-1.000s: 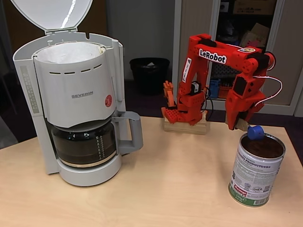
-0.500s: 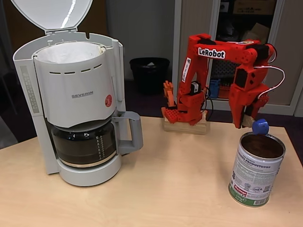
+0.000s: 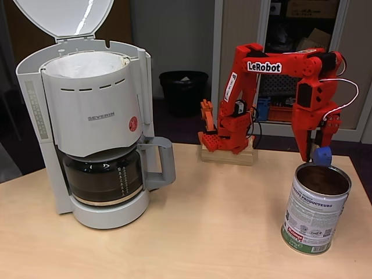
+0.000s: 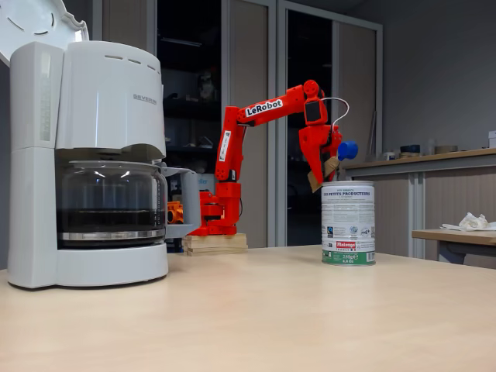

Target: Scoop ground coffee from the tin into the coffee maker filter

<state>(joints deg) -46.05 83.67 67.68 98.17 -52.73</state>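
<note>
While hanging just above the open tin [image 3: 315, 209] at the right of the bench [image 3: 203, 232], claw [image 3: 317, 152] closed on blue scoop [image 3: 321, 156]. Should dip straight down into ground coffee [image 3: 323, 181], avoiding the rim, then carry level to filter [image 3: 87, 64] at far left.

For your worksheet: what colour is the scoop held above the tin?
Blue scoop, clearest in the fixed view from above.

Even indoor light, sharp focus, dim background
</note>
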